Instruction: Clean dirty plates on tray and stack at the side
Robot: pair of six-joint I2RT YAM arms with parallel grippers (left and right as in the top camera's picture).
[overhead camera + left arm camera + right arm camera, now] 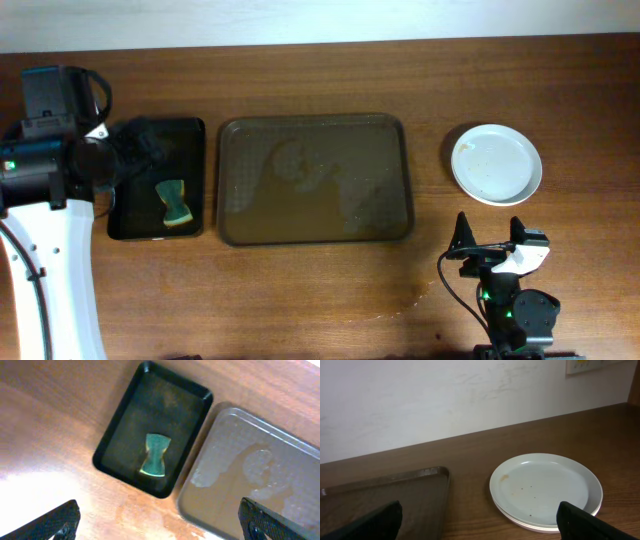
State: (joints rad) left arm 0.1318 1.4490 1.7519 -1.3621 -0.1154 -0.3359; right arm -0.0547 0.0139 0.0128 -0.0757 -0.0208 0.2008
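Note:
The white plates [497, 163] sit stacked on the table right of the brown tray [315, 180]. The top plate [545, 487] carries a small brown smear and a few specks. The tray [385, 497] holds no plates, only wet patches [255, 465]. My right gripper [490, 238] is open and empty, near the table's front, just below the stack. My left gripper [160, 522] is open and empty, above the black tray. In the overhead view the left arm's body hides its fingers.
A smaller black tray [157, 178] left of the brown tray holds a green sponge [175, 201], also seen in the left wrist view [154, 455]. A wall runs along the table's far edge [445, 400]. A damp streak marks the wood below the brown tray [420, 290].

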